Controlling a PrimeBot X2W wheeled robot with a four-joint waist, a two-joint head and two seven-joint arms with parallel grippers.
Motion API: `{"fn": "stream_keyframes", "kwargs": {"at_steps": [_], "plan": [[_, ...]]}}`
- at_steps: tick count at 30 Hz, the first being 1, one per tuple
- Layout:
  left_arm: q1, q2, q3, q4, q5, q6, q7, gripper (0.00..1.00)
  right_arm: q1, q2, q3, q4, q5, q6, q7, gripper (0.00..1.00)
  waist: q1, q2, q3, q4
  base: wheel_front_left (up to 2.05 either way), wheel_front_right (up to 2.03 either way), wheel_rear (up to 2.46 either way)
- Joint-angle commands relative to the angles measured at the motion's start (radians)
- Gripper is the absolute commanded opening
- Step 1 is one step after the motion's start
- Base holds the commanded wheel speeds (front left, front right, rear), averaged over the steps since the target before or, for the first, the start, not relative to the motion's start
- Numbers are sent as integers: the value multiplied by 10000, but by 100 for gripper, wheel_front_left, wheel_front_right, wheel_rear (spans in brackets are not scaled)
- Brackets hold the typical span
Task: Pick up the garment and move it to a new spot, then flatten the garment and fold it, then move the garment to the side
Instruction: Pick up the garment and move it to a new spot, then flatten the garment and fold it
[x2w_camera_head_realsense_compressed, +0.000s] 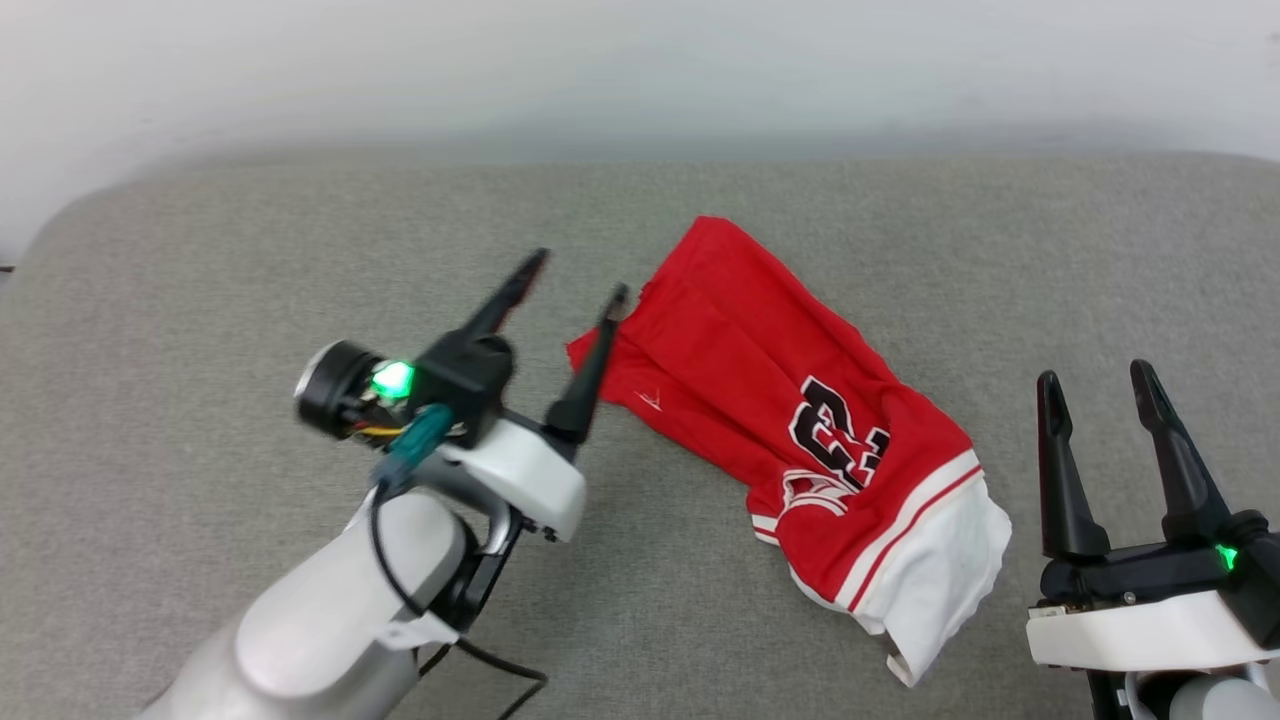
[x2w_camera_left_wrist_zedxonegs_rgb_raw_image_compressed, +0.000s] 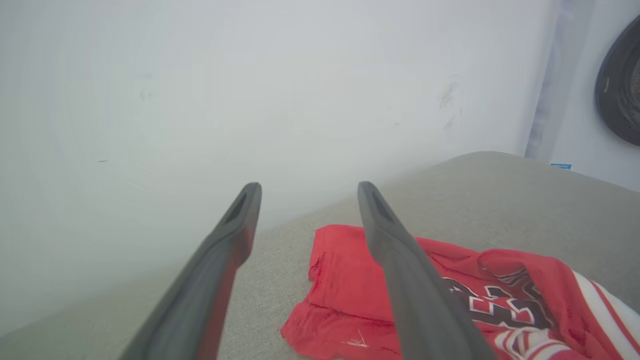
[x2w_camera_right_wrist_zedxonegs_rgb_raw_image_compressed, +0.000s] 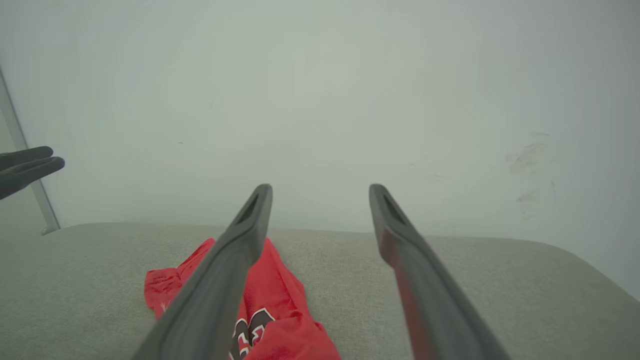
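The garment (x2w_camera_head_realsense_compressed: 740, 350) lies crumpled in a long diagonal strip on the grey padded surface (x2w_camera_head_realsense_compressed: 200, 300). It is red, with a black white-outlined number (x2w_camera_head_realsense_compressed: 835, 435) and a white striped sleeve (x2w_camera_head_realsense_compressed: 940, 580) at its near end. My left gripper (x2w_camera_head_realsense_compressed: 580, 275) hovers open at the garment's far left corner, holding nothing. My right gripper (x2w_camera_head_realsense_compressed: 1095, 375) stands open to the right of the sleeve, apart from it. In the left wrist view the open gripper (x2w_camera_left_wrist_zedxonegs_rgb_raw_image_compressed: 308, 186) points over the garment (x2w_camera_left_wrist_zedxonegs_rgb_raw_image_compressed: 340, 290). In the right wrist view the gripper (x2w_camera_right_wrist_zedxonegs_rgb_raw_image_compressed: 320, 187) is open to the right of the garment (x2w_camera_right_wrist_zedxonegs_rgb_raw_image_compressed: 275, 295).
A white wall (x2w_camera_head_realsense_compressed: 640, 70) runs behind the grey surface's far edge. A dark round appliance door (x2w_camera_left_wrist_zedxonegs_rgb_raw_image_compressed: 620, 85) shows past the surface's end. The left gripper's fingers (x2w_camera_right_wrist_zedxonegs_rgb_raw_image_compressed: 30, 165) and a thin metal post (x2w_camera_right_wrist_zedxonegs_rgb_raw_image_compressed: 30, 190) appear at the left of the right wrist view.
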Motion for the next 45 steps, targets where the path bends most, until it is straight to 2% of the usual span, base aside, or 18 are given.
{"fn": "stream_keyframes", "kwargs": {"at_steps": [1,4,6,10,11,13,17,24,36,45], "plan": [[641,3,597,-404,328,364,-61,100,130,19,-68,47,-69,-7,-21,100,2,0,-218,235,0,0,0],[1736,84,1757,-957,902,866,-49,100,272,22,-106,113,-97,-7,-21,100,2,0,-392,411,0,0,0],[2434,-5,2525,-1232,1257,1051,-51,100,314,19,-121,154,-114,-7,-21,100,2,0,-501,505,0,0,0],[3740,-301,3926,-1575,1922,1166,-51,100,477,19,-154,235,-142,-7,-21,100,2,0,-684,641,0,0,0],[3740,-301,3926,-1575,1922,1166,-51,100,477,19,-154,235,-142,-7,-21,100,2,0,-684,641,0,0,0],[4297,-544,4633,-1665,2244,1115,-52,100,514,20,-148,294,-154,-7,-21,100,2,0,-763,676,0,0,0],[5325,-1088,5738,-1690,2796,664,-53,100,662,20,-158,483,-169,-7,-21,100,2,0,-919,669,0,0,0],[6470,-1972,6821,-1338,3763,-336,-54,100,1036,18,-260,787,-145,-7,-21,100,2,0,-1174,556,0,0,0],[7138,-2898,7810,-1139,4901,-1601,-54,100,1469,20,-317,940,50,-7,-21,100,2,0,-1451,325,0,0,0],[7340,-3321,8320,-1082,5291,-2230,-54,100,1619,20,-352,1004,191,-7,-20,100,2,0,-1504,320,0,0,0]]}}
